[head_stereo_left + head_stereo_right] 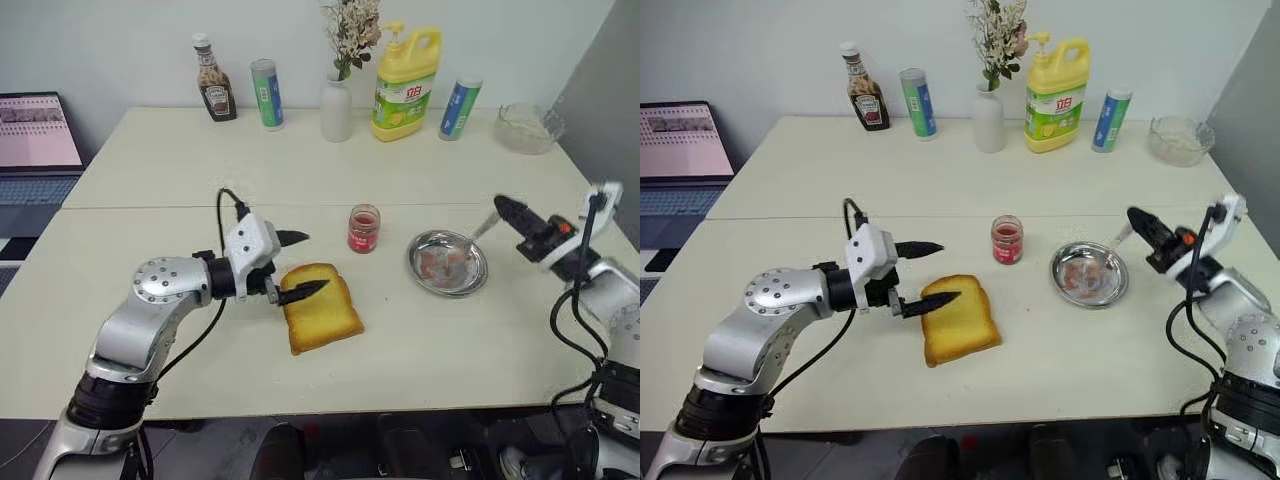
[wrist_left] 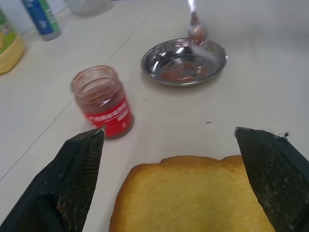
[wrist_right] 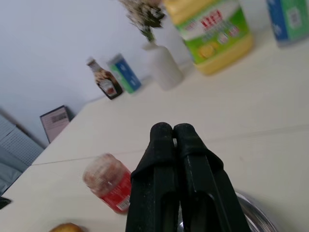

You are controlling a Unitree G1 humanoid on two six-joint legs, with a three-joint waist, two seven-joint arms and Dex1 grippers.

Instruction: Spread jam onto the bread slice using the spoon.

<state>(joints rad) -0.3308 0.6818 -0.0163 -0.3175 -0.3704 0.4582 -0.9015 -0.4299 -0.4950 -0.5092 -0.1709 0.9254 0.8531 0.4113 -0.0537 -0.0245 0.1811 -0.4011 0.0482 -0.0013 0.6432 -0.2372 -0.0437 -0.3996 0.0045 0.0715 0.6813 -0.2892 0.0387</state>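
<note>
On the cream table (image 1: 420,370), left gripper (image 1: 301,265) spread at bread slice (image 1: 322,312); right gripper (image 1: 503,207) pinches spoon (image 1: 482,228) over steel dish (image 1: 448,263); jam (image 1: 364,229) stands between.

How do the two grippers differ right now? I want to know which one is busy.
The left gripper is open, its black fingers spread around the near edge of the bread slice, holding nothing. The right gripper is shut on the spoon, raised above the steel dish. The left sits low over the table; the right is lifted. Both have two black fingers.
</note>
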